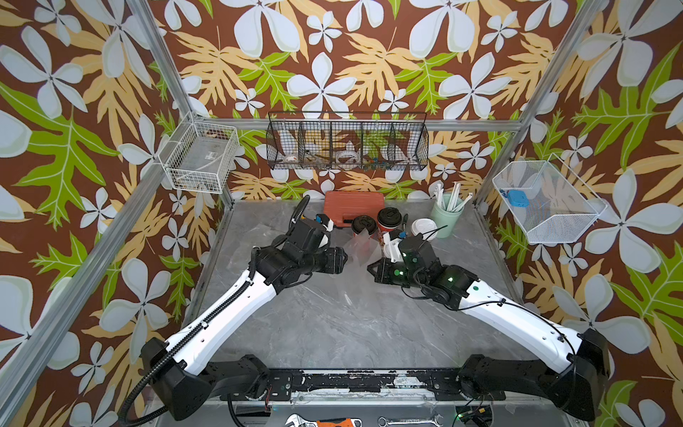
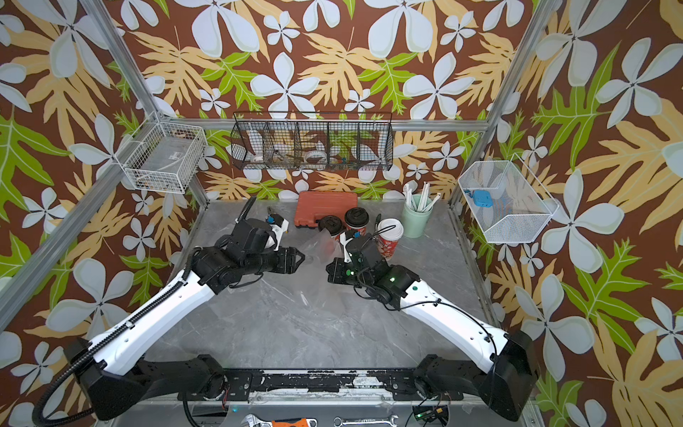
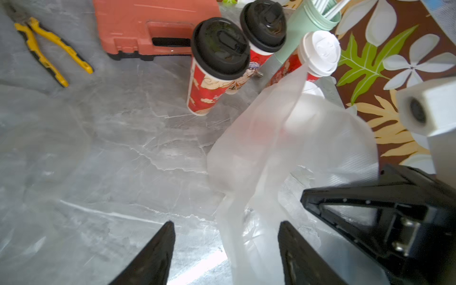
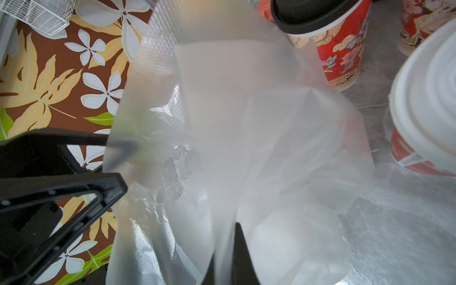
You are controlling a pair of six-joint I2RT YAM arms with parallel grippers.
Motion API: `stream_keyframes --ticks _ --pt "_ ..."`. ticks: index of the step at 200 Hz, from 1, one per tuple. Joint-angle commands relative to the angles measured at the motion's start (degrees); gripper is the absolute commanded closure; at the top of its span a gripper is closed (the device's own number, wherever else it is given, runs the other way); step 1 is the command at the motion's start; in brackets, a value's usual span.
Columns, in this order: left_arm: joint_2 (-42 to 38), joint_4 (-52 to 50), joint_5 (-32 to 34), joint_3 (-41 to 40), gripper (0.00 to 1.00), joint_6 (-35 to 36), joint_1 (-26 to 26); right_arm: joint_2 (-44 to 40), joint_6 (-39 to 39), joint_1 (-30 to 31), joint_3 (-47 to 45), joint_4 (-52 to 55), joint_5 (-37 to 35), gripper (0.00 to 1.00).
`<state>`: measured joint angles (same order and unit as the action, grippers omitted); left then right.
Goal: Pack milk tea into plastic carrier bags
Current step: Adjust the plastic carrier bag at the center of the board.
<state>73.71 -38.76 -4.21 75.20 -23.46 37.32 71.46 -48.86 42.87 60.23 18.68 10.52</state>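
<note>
A clear plastic carrier bag [image 1: 360, 247] [image 2: 320, 242] stands between my two grippers in both top views. My right gripper [image 4: 227, 246] is shut on a fold of the bag [image 4: 246, 123]. My left gripper [image 3: 225, 223] is open, with a strip of the bag [image 3: 237, 222] hanging loose between its fingers. A red cup with a white lid shows dimly through the plastic [image 3: 261, 128]. Two black-lidded milk tea cups [image 3: 217, 64] [image 3: 262, 27] and a white-lidded one [image 3: 320, 53] stand just behind the bag. In a top view the left gripper [image 1: 342, 260] and the right gripper [image 1: 371, 270] face each other.
An orange tool case [image 1: 354, 207] lies at the back, a mint-green cup of straws [image 1: 445, 214] to its right. Yellow pliers [image 3: 49, 49] lie on the grey table [image 1: 332, 325]. Wire baskets [image 1: 347, 142] hang on the walls. Wrenches [image 1: 321, 421] lie at the front edge.
</note>
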Motion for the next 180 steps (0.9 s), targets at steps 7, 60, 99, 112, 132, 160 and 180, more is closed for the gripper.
stream_keyframes --ticks 7,60,99,112,132,160,180 --pt "4.7 -4.2 -3.4 4.8 0.31 3.5 -0.1 -0.5 0.3 0.1 0.2 -0.1 -0.1 1.00" --pt "11.7 -14.6 0.1 10.9 0.38 9.5 -0.1 -2.3 0.0 0.1 -0.8 -0.2 -1.2 1.00" --pt "13.1 -19.7 4.0 15.9 0.55 12.4 -0.1 -3.3 0.2 0.1 -1.5 0.1 -2.4 1.00" --pt "13.0 -20.0 3.9 16.7 0.62 12.7 -0.1 -3.4 0.1 0.0 -1.8 0.1 -2.4 1.00" --pt "12.3 -18.9 1.6 16.4 0.70 12.9 -0.1 -3.4 0.1 0.1 -1.6 0.1 -2.1 1.00" --pt "11.9 -16.7 -1.6 14.5 0.81 12.6 -0.1 -3.2 0.5 0.1 -1.3 0.3 -2.2 1.00" --pt "11.6 -15.2 -2.8 13.0 0.71 12.3 -0.1 -3.1 0.5 0.1 -1.3 0.4 -1.9 1.00"
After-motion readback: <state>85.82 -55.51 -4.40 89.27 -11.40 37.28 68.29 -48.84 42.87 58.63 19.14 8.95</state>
